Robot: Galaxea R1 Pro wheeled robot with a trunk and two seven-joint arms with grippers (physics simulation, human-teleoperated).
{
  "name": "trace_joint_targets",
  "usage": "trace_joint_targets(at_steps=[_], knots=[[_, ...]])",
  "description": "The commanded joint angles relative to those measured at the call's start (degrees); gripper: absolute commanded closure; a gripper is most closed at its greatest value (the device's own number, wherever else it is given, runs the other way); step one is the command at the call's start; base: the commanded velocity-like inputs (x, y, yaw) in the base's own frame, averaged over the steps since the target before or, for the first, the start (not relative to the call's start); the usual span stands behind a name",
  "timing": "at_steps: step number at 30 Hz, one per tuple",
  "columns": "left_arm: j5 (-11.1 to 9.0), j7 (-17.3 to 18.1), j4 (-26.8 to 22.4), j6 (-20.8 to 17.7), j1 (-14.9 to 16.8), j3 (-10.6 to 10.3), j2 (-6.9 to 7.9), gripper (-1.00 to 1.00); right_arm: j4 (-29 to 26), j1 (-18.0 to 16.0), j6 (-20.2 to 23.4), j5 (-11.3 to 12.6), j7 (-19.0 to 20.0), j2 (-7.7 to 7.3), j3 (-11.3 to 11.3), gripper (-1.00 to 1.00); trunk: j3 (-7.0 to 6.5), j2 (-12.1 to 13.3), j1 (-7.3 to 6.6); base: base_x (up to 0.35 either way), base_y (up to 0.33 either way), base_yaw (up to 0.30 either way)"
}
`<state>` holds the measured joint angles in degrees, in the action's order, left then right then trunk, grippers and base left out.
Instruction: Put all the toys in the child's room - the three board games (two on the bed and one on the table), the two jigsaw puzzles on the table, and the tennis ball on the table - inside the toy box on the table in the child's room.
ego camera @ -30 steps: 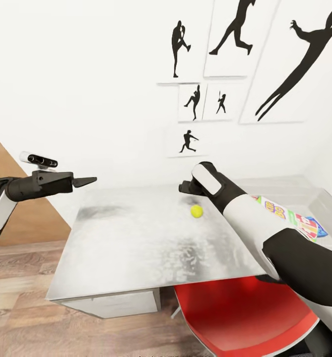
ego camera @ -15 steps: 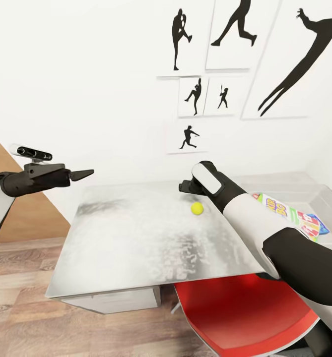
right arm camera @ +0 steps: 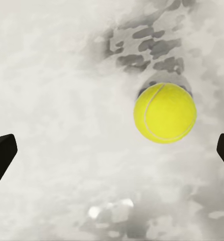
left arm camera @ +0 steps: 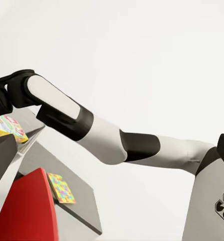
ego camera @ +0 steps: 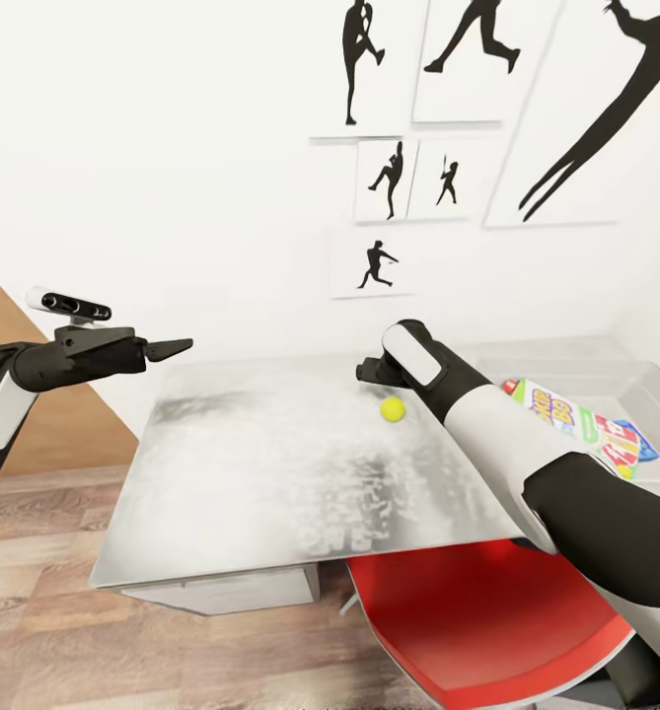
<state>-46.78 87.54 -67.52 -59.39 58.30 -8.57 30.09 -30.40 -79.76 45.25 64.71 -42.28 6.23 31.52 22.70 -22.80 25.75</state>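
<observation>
The right gripper's (right arm camera: 112, 153) two dark fingertips (right arm camera: 2, 150) sit wide apart at either edge of the right wrist view, holding nothing. Between them, nearer one finger than the other, lies the small yellow-green tennis ball (right arm camera: 165, 113), resting on the mottled pale grey top of the long desk (right arm camera: 51, 75) with its shadow just behind it. In the head view the right gripper (ego camera: 367, 372) hangs over the desk (ego camera: 251, 463) a little to the ball's (ego camera: 392, 408) far left side, so the ball is not yet centred between the fingers.

Over the last second the right arm has hardly shifted against the ball. The wall silhouettes ride higher and the desk shows flatter, which reads as a move of the camera. The ball stays where it was. My judgement: the approach has paused just short of the grasp, and the hand needs a small sideways correction and a descent before closing.

Further out, the shallow light grey toy box (ego camera: 655, 385) sits at the desk's right end, with the yellow-white-green "SKIP BO" board game (ego camera: 556, 412) lying inside it. A red chair (ego camera: 477, 621) stands under the desk edge. The left gripper (ego camera: 167, 347) is held out over the desk's left corner, its fingers wide apart and empty. In the left wrist view a thin multicoloured jigsaw puzzle (left arm camera: 61, 188) lies on a dark grey surface beside the chair.
</observation>
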Motion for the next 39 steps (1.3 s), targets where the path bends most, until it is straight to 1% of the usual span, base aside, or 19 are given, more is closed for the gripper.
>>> trace_joint_targets(at_steps=[1, 11, 18, 33, 38, 39], knots=[[-0.1, 0.3, 0.0, -0.6, 0.1, -0.2, 0.11, -1.0, -0.1, -0.1, 0.0, 0.6, -0.5, -0.05, 0.3, -1.0, 0.2, -0.1, 0.03, 0.0, 0.0, 0.0], [-0.1, 0.3, 0.0, -0.6, 0.1, -0.6, 0.44, -1.0, 0.3, -1.9, 0.1, 0.6, -0.6, -0.25, 0.2, -1.0, 1.14, -0.1, 0.03, 0.0, 0.0, 0.0], [-0.1, 0.3, 0.0, -0.6, 0.0, -0.6, 0.7, -1.0, 0.3, -2.0, 0.0, 0.6, -0.6, -0.21, 0.3, -1.0, 1.8, -0.1, 0.03, 0.0, 0.0, 0.0], [-0.1, 0.3, 0.1, -0.6, -0.2, -0.7, 0.76, -1.0, 0.4, -2.0, 0.0, 0.6, -0.6, -0.33, 0.3, -1.0, 3.22, -0.1, 0.03, 0.0, 0.0, 0.0], [-0.2, 0.3, 0.1, -0.6, -0.4, -0.3, 0.76, -1.0, 0.4, -2.1, 0.0, 0.5, -0.6, -0.39, 0.2, -1.0, 3.69, -0.1, 0.03, 0.0, 0.0, 0.0], [-0.3, 0.3, 0.1, -0.6, -0.4, -0.2, 0.76, -1.0, 0.4, -2.1, 0.0, 0.5, -0.6, -0.59, 0.2, -1.0, 3.78, -0.1, 0.03, 0.0, 0.0, 0.0]])
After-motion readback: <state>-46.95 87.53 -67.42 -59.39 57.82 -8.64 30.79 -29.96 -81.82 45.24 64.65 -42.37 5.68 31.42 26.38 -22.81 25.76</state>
